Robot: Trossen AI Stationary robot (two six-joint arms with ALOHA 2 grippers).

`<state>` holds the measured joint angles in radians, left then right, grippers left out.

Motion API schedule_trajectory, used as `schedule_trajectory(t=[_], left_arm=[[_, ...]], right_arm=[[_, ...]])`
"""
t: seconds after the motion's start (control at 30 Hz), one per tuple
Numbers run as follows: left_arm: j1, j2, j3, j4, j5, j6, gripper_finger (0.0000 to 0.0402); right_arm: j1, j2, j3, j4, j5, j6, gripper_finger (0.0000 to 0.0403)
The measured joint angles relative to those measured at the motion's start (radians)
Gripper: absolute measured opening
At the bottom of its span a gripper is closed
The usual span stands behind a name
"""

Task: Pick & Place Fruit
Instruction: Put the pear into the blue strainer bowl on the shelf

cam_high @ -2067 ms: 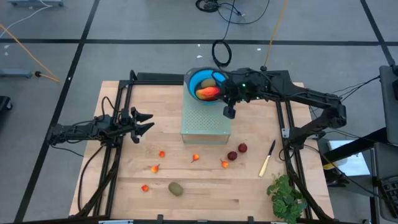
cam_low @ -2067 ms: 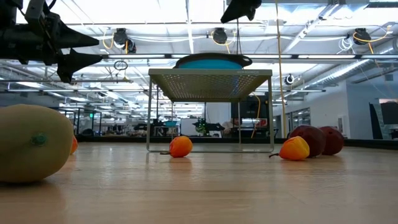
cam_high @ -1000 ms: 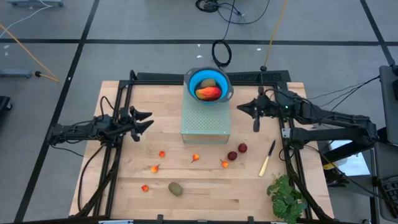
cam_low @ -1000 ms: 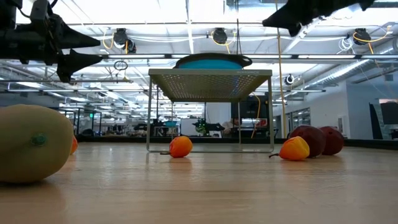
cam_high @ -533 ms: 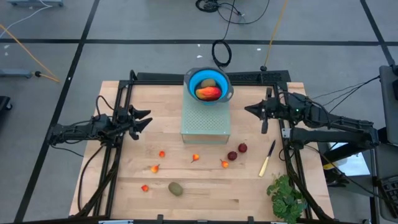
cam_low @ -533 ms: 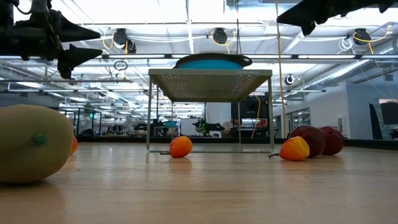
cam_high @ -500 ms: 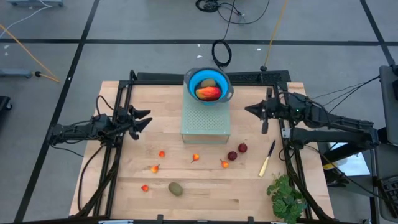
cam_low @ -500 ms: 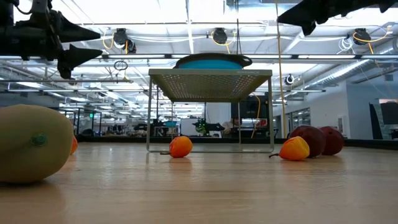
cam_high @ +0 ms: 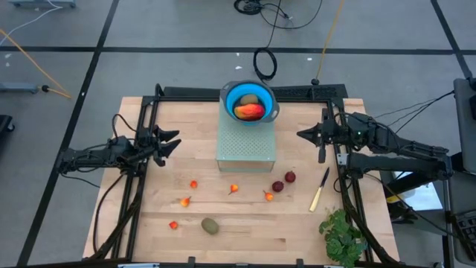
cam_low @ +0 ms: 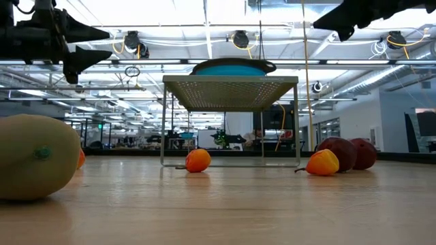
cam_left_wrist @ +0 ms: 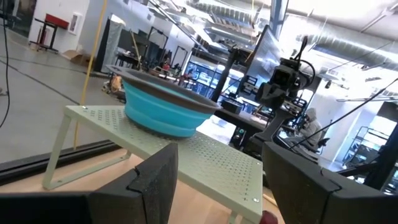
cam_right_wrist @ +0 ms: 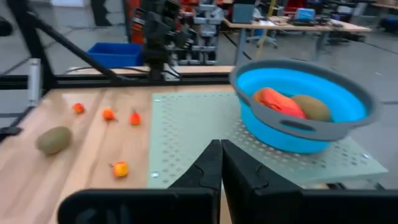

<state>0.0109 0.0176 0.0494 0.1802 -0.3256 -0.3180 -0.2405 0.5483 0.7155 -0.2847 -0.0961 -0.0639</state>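
Fruit is split between the wooden worktop (cam_high: 149,231) and the blue bowl (cam_high: 249,102), so by my reading the job is partly done.

Taking the perforated green stand (cam_high: 246,147) as the landmark and working from the near edge outward: the brownish-green oval (cam_high: 210,225) lies nearest the front, well in front of the stand's left corner. Its long axis runs roughly across the worktop, tilted slightly, and in the low view its stem-end dimple faces the camera. A tiny orange-red piece (cam_high: 173,224) sits just beside it on the left. Closer to the stand lie three more tiny pieces, (cam_high: 186,201), (cam_high: 193,184) and (cam_high: 233,188), plus one (cam_high: 268,196) off the stand's right front corner, each with a small stalk. The two dark red round ones, (cam_high: 277,186) and (cam_high: 290,177), sit close together there too.

On the stand's far end, the bowl holds the larger orange-red oblong (cam_high: 249,112), its long axis lying across the bowl, and a second brownish-green oval (cam_high: 251,99) behind it. So two pieces appear placed and eight remain.

The left gripper (cam_high: 170,143) hangs in the air left of the stand, its fingers parted and empty, pointing toward it. The right gripper (cam_high: 312,134) hangs right of the stand, fingers pressed together with nothing between them.
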Motion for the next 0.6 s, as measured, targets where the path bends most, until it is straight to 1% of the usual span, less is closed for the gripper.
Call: schedule_trajectory(t=[0.07, 0.27, 0.37, 0.6], left_arm=[[0.0, 0.0, 0.0, 0.003, 0.0, 0.0, 0.0234], [0.0, 0.0, 0.0, 0.005, 0.0, 0.031, 0.0234], [0.0, 0.0, 0.0, 0.005, -0.007, 0.035, 0.0234], [0.0, 0.0, 0.0, 0.005, -0.017, 0.058, 0.0234]], right_arm=[[0.0, -0.013, 0.0, -0.007, -0.016, 0.005, 0.0], [0.0, -0.045, -0.009, -0.032, -0.014, 0.045, 0.0], [0.0, -0.068, -0.047, 0.004, -0.013, 0.045, 0.0], [0.0, -0.147, -0.199, 0.181, -0.012, 0.088, 0.0]])
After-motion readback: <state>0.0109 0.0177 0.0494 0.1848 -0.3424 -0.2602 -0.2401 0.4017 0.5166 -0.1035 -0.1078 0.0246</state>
